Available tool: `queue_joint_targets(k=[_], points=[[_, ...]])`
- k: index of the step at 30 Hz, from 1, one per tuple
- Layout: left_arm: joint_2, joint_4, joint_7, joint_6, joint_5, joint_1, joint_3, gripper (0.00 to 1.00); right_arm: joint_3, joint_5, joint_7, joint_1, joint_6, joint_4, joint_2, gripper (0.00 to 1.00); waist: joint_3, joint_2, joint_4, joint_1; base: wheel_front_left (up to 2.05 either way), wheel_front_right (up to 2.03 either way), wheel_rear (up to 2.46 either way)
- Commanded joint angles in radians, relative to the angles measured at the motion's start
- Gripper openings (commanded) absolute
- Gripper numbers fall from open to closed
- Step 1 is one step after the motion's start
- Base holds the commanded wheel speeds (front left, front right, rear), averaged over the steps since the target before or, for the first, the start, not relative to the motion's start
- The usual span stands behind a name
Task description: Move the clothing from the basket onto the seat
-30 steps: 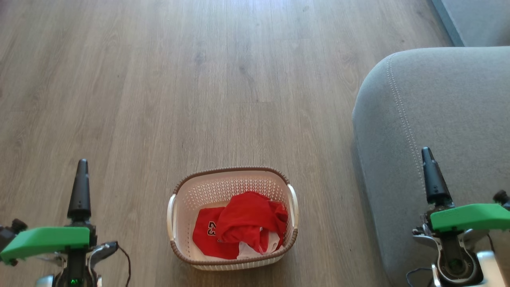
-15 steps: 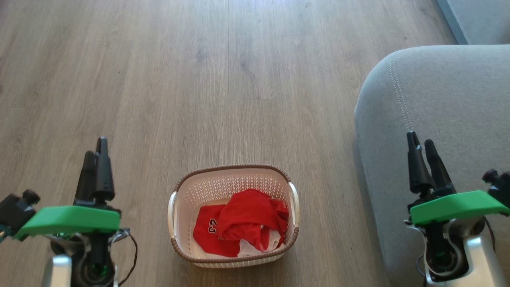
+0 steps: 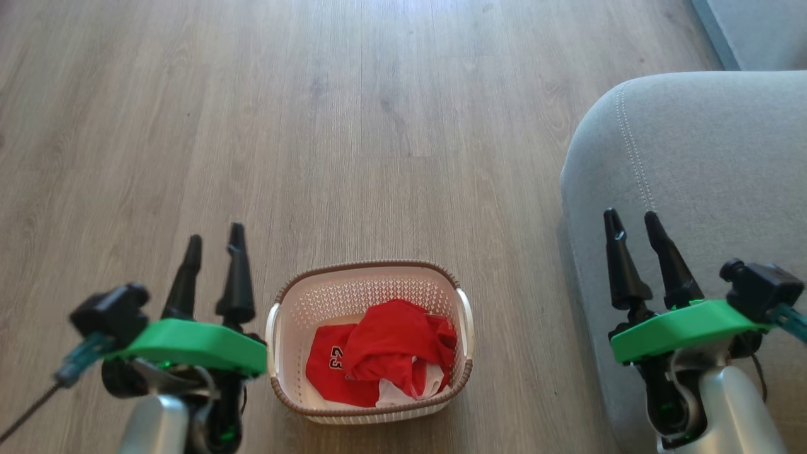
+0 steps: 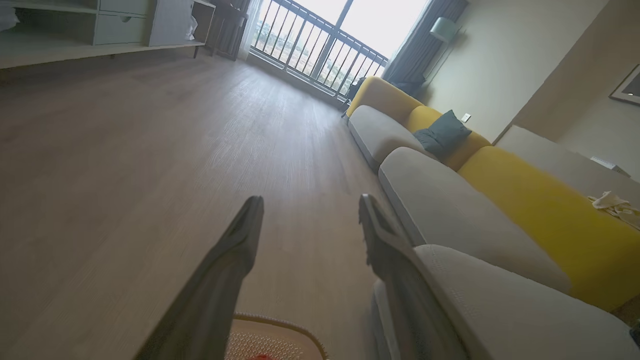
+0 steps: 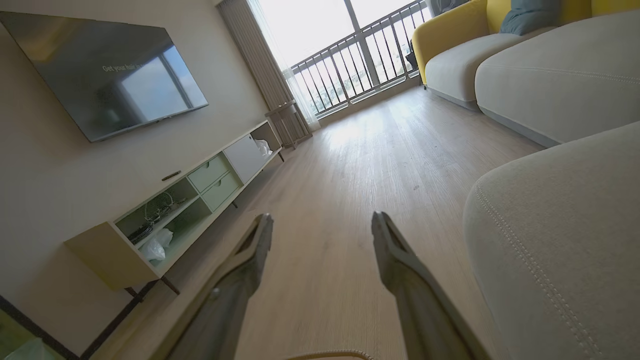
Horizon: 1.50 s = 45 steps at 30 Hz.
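Two dark fingers [image 3: 236, 277] of the left jaws are seen at the lower left of the head view, spread apart and released, with nothing gripped between them. They are held over the wooden floor [image 3: 378, 126], just beside the left handle of the basket [image 3: 369, 265]. The basket is set on the floor at the lower middle, and the clothing [image 3: 384, 359] is piled inside it. A plain red garment [image 3: 403, 337] is heaped on top, and a red jersey [image 3: 328, 369] marked "23" is partly covered beneath it, with some white fabric shown at the near side. Further right, parted from the basket by a strip of floor, the grey seat [image 3: 712, 157] is found, its stitched seam curved round the corner. The right jaws are held over the seat's near edge, likewise released and empty, their fingers [image 3: 621, 265] parted. In the left wrist view, the basket's rim is glimpsed at the bottom edge between the fingers.
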Motion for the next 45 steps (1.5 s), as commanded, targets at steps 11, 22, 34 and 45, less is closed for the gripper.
queue_joint_targets(k=[11,22,34,45], points=[[0.114,0.041,-0.043,0.184,0.187,-0.067,-0.195,1.0,0.055,-0.179,-0.043,-0.044,0.0,-0.007,-0.009,1.0,-0.01,0.0,0.002,0.0,0.0,0.0,0.0],[0.149,-0.039,-0.075,0.355,0.253,-0.105,-0.282,1.0,0.072,-0.294,-0.075,-0.057,0.0,-0.03,-0.01,1.0,-0.003,0.0,0.001,0.0,0.0,0.0,0.0],[0.123,-0.051,-0.111,0.337,0.349,-0.079,-0.255,1.0,0.09,-0.378,-0.111,-0.049,0.0,0.01,-0.01,1.0,-0.001,0.0,-0.008,0.0,0.0,0.0,0.0],[0.032,0.076,-0.144,0.177,0.419,-0.034,-0.158,1.0,0.107,-0.473,-0.143,-0.057,0.0,0.131,-0.01,1.0,-0.004,0.0,-0.012,0.0,0.0,0.0,0.0]])
